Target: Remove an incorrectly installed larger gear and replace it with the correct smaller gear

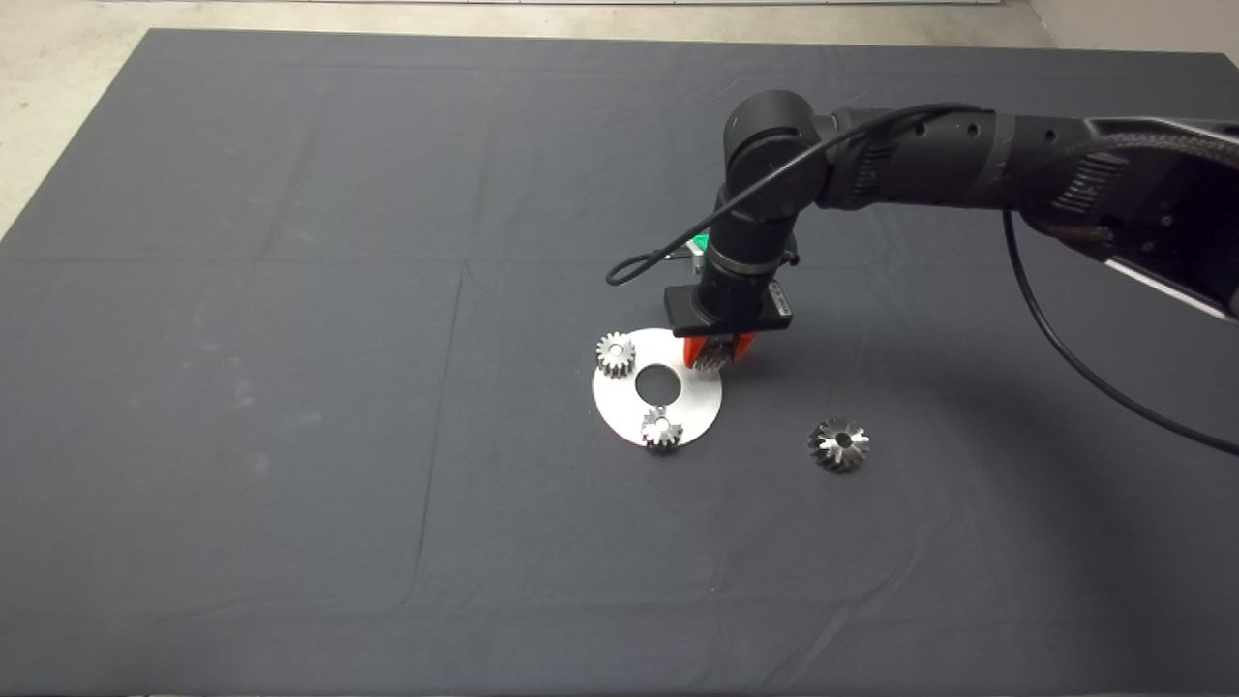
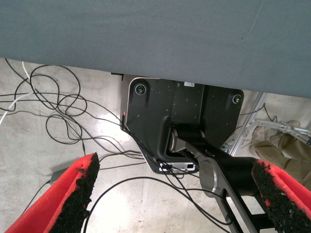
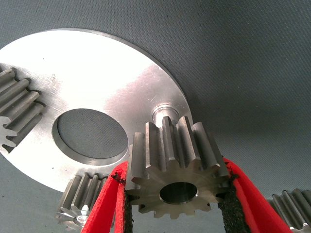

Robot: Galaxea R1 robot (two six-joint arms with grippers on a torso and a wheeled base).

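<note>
- In the head view, the right gripper hung over the far right edge of the round silver plate on the worktop. Its red fingers pointed straight down with the smaller gear between them.
- Two bright small gears sat on the plate, the far small gear off to the left of the fingers and the near small gear closer to the robot.
- The larger gear lay on the mat, off the plate and well apart from the fingers, to their right and nearer the robot. It looked dark, wide and cone-shaped, with big shiny slanted teeth and a dark hole.
- The right arm was the nearer one; the left arm did not show here.
- In the left wrist view, the left gripper waited off the worktop. Its fingers were spread wide and held nothing. Only the worktop's edge, floor, cables and the robot's base showed.
- In the right wrist view, the fingers were closed on both sides of the smaller gear, pads touching its teeth.
- The gear's hole pointed up toward the camera. A short silver peg stood on the plate just past the gear, beyond the fingertips.
- I think the next move was to line the hole up over that peg and go down.
</note>
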